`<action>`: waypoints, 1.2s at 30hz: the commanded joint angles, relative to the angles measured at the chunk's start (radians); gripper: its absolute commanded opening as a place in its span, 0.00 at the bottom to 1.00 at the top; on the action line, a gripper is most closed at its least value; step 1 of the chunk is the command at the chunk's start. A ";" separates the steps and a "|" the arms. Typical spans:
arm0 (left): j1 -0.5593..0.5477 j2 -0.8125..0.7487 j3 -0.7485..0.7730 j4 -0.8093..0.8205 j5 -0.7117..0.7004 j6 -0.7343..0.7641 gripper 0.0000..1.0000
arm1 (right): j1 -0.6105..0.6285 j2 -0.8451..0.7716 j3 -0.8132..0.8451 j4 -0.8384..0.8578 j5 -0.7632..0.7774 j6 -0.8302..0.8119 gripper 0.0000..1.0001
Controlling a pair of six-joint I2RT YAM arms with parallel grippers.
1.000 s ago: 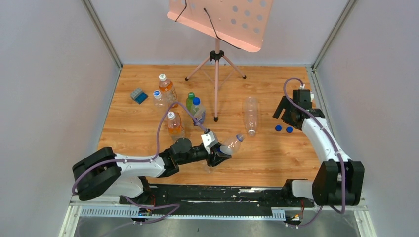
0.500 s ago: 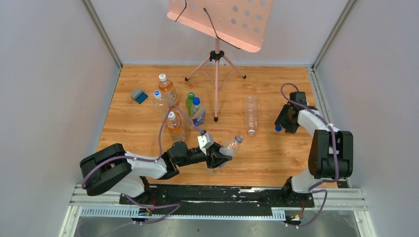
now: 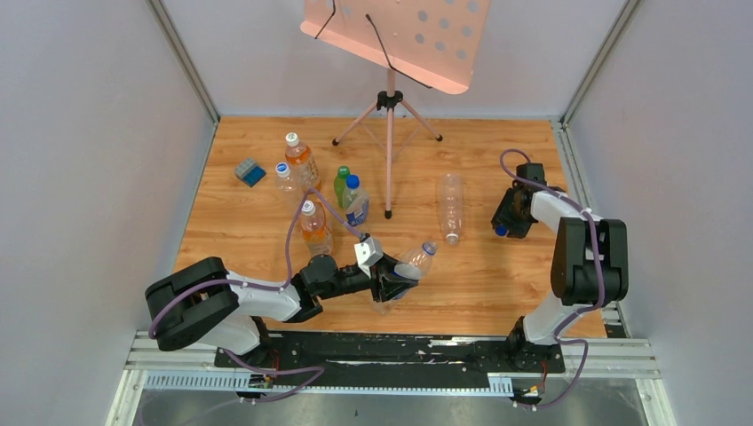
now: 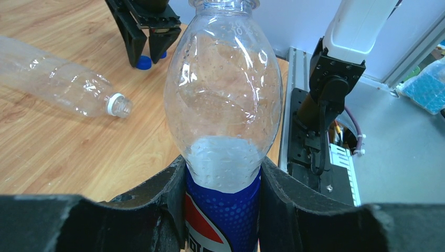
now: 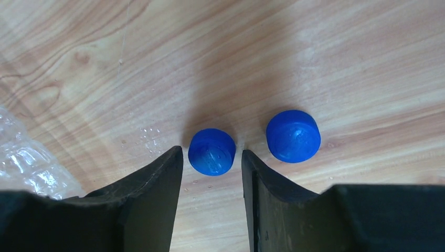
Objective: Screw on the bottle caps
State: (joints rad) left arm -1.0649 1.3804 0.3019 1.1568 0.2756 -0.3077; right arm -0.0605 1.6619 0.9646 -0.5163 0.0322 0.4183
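Lowered, right jaws flank one blue cap (image 5: pixel 211 151), closed top upward.

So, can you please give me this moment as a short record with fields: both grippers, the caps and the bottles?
Left gripper: shut on a clear bottle with a blue label
Right gripper: low over the table, jaws either side of a blue cap, contact unclear
Second blue cap: loose on the table, beside the first
Lying bottle: clear, on its side, uncapped
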 commanded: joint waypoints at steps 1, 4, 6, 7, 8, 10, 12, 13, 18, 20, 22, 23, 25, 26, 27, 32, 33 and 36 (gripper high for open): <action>0.002 -0.001 0.002 0.060 -0.004 -0.003 0.28 | -0.001 0.032 0.039 0.048 -0.003 -0.011 0.45; 0.001 -0.003 0.003 0.058 0.003 -0.002 0.26 | 0.000 0.046 0.053 0.042 -0.002 -0.017 0.42; 0.001 -0.004 0.003 0.057 0.013 -0.001 0.27 | 0.005 0.053 0.063 0.027 0.006 -0.019 0.41; 0.002 -0.004 0.003 0.055 0.015 -0.001 0.28 | 0.009 0.056 0.068 0.015 0.013 -0.021 0.41; 0.001 -0.006 0.004 0.054 0.019 -0.001 0.29 | 0.013 0.059 0.074 0.000 0.020 -0.023 0.41; 0.001 -0.011 0.005 0.044 0.023 -0.002 0.28 | 0.022 0.070 0.086 -0.029 0.032 -0.028 0.41; 0.001 -0.015 0.005 0.039 0.026 -0.002 0.28 | 0.030 0.079 0.096 -0.055 0.040 -0.031 0.41; 0.001 -0.018 0.003 0.036 0.029 -0.002 0.28 | 0.034 0.084 0.100 -0.067 0.043 -0.033 0.42; 0.001 -0.035 0.003 0.006 0.036 0.004 0.28 | 0.055 0.114 0.111 -0.098 0.074 -0.040 0.42; 0.002 -0.045 0.003 -0.009 0.033 0.005 0.28 | 0.055 0.123 0.112 -0.102 0.084 -0.039 0.41; 0.000 -0.055 0.001 -0.022 0.034 0.008 0.28 | 0.054 0.126 0.113 -0.104 0.089 -0.039 0.36; 0.000 -0.060 0.001 -0.024 0.035 0.008 0.28 | 0.054 0.126 0.114 -0.106 0.089 -0.041 0.33; 0.001 -0.069 -0.002 -0.027 0.039 0.012 0.28 | 0.070 0.114 0.113 -0.113 0.091 -0.042 0.28; 0.002 -0.072 -0.004 -0.031 0.040 0.015 0.28 | 0.088 0.103 0.112 -0.121 0.095 -0.041 0.28; 0.001 -0.078 -0.005 -0.035 0.040 0.015 0.28 | 0.098 0.087 0.111 -0.128 0.099 -0.041 0.27; 0.001 -0.087 -0.003 -0.055 0.046 0.018 0.28 | 0.142 -0.047 0.103 -0.190 0.090 -0.063 0.20; 0.001 -0.087 -0.001 -0.063 0.046 0.022 0.28 | 0.152 -0.084 0.103 -0.210 0.084 -0.068 0.19; 0.001 -0.092 0.009 -0.082 0.047 0.031 0.28 | 0.189 -0.218 0.108 -0.266 0.040 -0.096 0.15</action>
State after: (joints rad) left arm -1.0649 1.3182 0.3016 1.0714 0.3141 -0.3019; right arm 0.0917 1.6371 1.0561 -0.7033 0.1127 0.3630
